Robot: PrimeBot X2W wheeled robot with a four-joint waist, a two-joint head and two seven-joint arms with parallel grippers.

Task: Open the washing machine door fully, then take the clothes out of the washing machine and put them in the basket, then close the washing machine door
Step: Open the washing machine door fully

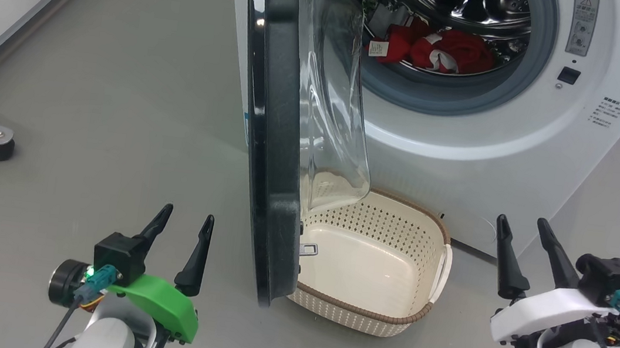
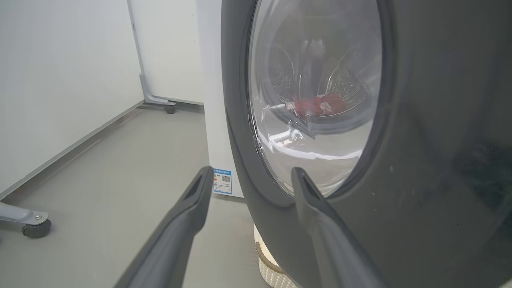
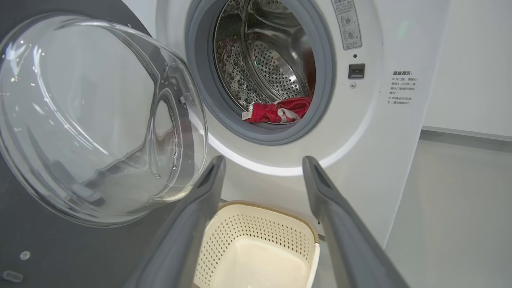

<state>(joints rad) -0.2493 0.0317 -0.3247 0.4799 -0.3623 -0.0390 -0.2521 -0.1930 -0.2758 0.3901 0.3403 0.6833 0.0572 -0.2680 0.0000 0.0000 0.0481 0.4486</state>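
Door [image 1: 276,134] part open; clothes [image 1: 455,50] in drum [image 3: 272,60].
Basket [image 1: 387,222] lower centre, under opening for drop; both jaws wide, empty.

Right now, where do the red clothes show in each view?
Head view: clothes top centre-right, inside the washing machine.
Left wrist view: clothes upper centre, seen through the washing machine door.
Right wrist view: clothes centre, at the opening's lower edge.
Shared landmark: the washing machine door, in all three.
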